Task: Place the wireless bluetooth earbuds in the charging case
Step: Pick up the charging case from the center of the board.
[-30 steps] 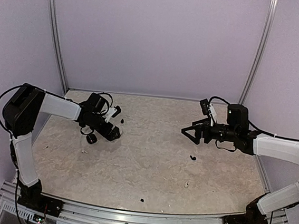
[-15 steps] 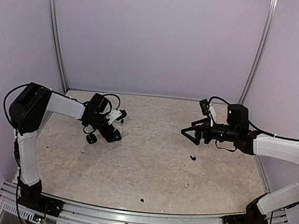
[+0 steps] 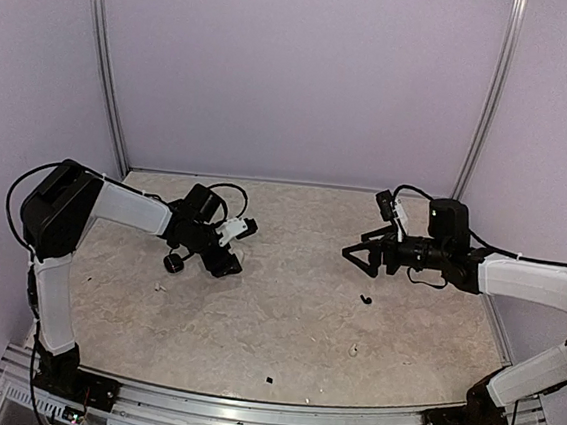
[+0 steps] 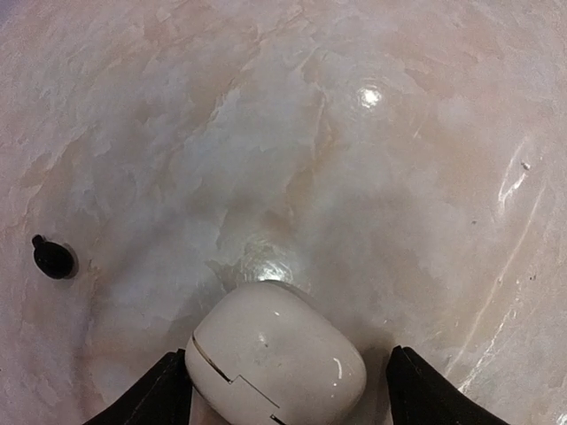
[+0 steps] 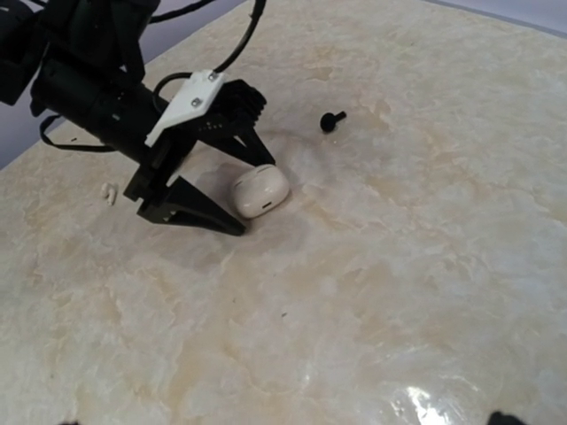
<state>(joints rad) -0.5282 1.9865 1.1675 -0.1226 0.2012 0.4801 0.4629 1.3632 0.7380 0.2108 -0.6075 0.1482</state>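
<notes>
The white charging case (image 4: 275, 359), lid shut, lies on the table between my left gripper's (image 4: 288, 394) open fingers. The left finger (image 4: 164, 394) is against it and the right finger (image 4: 430, 394) stands apart. The right wrist view shows the same: the case (image 5: 260, 189) sits between the black fingers of the left gripper (image 5: 235, 190). A black earbud (image 4: 53, 257) lies just beyond, also seen in the right wrist view (image 5: 332, 119). My right gripper (image 3: 357, 251) is open and empty, held above the table at the right. Another black earbud (image 3: 364, 300) lies below it.
A white earbud (image 3: 354, 350) lies toward the front right and another white earbud (image 3: 159, 286) left of the left gripper. A small black piece (image 3: 269, 380) lies near the front edge. A black round object (image 3: 171, 262) sits under the left arm.
My left gripper has moved right and toward the table's centre, with the case between its fingers. The right arm has hardly moved.
</notes>
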